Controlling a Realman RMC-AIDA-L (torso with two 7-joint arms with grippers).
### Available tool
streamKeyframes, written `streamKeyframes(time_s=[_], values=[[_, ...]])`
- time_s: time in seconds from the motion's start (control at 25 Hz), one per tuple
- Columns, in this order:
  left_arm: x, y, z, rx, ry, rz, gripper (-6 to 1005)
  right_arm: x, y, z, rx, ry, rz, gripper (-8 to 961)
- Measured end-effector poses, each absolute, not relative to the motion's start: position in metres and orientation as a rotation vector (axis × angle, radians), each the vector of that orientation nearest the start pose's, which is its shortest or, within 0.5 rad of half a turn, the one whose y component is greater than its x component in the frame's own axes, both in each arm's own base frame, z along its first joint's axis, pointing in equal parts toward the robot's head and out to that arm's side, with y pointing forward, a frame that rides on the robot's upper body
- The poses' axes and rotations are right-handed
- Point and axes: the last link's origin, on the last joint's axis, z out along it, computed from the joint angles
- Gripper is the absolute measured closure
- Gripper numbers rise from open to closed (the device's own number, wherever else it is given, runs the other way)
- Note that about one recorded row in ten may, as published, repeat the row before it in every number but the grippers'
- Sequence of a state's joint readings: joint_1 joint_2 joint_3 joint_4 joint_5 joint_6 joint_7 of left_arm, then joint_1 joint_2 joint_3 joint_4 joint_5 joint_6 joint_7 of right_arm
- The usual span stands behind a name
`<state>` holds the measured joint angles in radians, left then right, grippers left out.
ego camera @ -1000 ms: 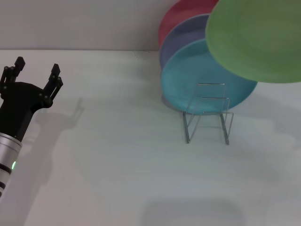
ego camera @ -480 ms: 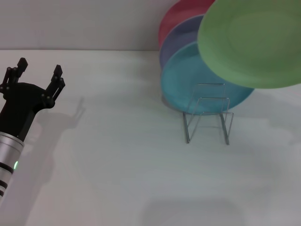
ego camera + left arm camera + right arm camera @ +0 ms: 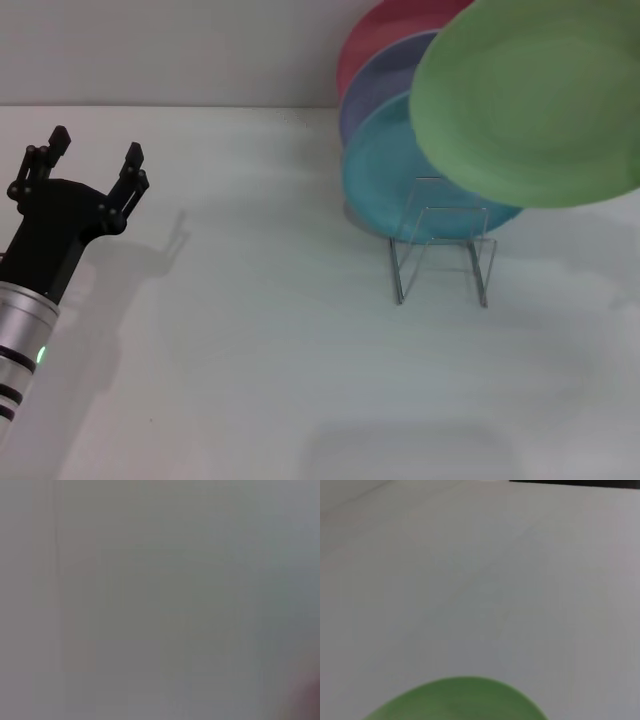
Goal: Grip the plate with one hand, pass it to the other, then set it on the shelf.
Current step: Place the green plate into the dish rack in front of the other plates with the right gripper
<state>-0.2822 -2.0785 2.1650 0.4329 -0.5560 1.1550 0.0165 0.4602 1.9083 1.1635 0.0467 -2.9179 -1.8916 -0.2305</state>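
The light green plate (image 3: 530, 100) hangs in the air at the upper right of the head view, tilted so its face shows, above and slightly in front of the wire plate rack (image 3: 443, 250). Its edge also shows in the right wrist view (image 3: 457, 700), which suggests the right arm carries it, its gripper's fingers nearly shut on the plate. The plate looks stiff and smooth with a shallow rim; I judge it light but slippery, and likely to chip if it knocks against the wires. The rim is the only sensible place to hold it, pinched across the lip, leaving the opposite edge free to drop between the upright loops.

Behind the rack stand a turquoise plate (image 3: 400, 190), a lavender plate (image 3: 375, 85) and a red plate (image 3: 385, 30), stacked leaning one behind another; the front slots of the rack appear free. The left gripper (image 3: 92, 160) sits well apart at the left over the white table (image 3: 260, 330), fingers spread and holding nothing.
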Motion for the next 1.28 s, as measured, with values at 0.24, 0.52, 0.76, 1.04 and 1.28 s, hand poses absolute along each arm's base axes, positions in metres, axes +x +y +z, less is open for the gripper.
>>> streamKeyframes(time_s=[0.24,0.52,0.76,1.04,1.28], values=[[-0.290,0.309,-0.034,-1.688,-0.362,-0.755,184,0.279,0.296,0.072,-1.611,-0.567,0.797,926],[-0.289,0.310,-0.035,-1.691,-0.359,-0.757,184,0.279,0.301,0.068,-1.650,-0.566,0.779,926],[-0.289,0.310,-0.037,-1.702,-0.364,-0.751,184,0.276,0.307,0.070,-1.661,-0.586,0.776,927],[-0.288,0.310,-0.037,-1.705,-0.365,-0.752,184,0.274,0.312,0.066,-1.708,-0.608,0.766,928],[-0.288,0.312,-0.038,-1.710,-0.368,-0.748,185,0.273,0.317,0.067,-1.728,-0.628,0.746,928]])
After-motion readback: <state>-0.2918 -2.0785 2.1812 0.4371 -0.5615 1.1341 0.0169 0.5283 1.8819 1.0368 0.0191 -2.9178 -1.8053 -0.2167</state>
